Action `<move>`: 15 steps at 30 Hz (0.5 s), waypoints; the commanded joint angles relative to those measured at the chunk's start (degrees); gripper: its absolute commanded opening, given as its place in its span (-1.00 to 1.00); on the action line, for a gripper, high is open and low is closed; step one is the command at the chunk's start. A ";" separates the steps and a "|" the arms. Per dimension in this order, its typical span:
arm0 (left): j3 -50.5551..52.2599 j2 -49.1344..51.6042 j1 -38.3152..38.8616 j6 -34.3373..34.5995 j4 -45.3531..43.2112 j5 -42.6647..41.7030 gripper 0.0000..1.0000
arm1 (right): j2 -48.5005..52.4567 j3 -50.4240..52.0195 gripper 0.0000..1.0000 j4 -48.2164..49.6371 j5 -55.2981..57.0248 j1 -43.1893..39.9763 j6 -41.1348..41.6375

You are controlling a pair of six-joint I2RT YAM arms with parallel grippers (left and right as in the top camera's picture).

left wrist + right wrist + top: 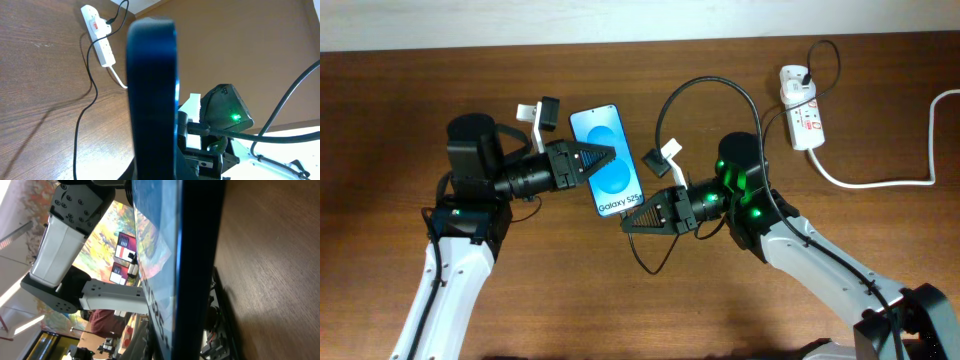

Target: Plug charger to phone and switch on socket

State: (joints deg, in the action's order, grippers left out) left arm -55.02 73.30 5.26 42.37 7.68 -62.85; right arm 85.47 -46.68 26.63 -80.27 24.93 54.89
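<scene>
Left gripper (600,160) clamps the phone (616,186), slick and rigid I'd judge, by its side; right gripper (632,222) pinches the limp charger (712,79) at its plug.

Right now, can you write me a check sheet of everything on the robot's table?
Surface: brown wooden table.
Job's things: phone between the two arms, screen up and lit blue. The socket lies at the far right, its switches too small to read.
Clutter: nothing seen.
Grippers: left gripper shut on the phone. The right gripper is shut at the phone's bottom edge; whether it holds the plug cannot be told.
Cables: charger loops from the socket to the phone's bottom edge; whether it is fully plugged in is unclear. The white cord leaves the socket to the right.
Surroundings: pale wall behind the table.
</scene>
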 commanded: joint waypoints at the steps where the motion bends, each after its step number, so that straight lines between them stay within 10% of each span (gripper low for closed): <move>1: 4.44 -0.24 7.54 -6.21 3.96 -11.93 -1.00 | -1.46 -5.42 -0.91 4.50 15.89 -2.49 -0.33; 15: 4.44 -0.24 9.01 -6.23 6.38 -10.67 -1.00 | -1.46 -6.93 -0.92 4.50 16.31 -2.51 -0.33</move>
State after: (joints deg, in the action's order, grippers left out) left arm -55.75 72.86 6.85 41.12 9.02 -59.57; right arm 85.47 -46.57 26.83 -80.29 24.40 55.53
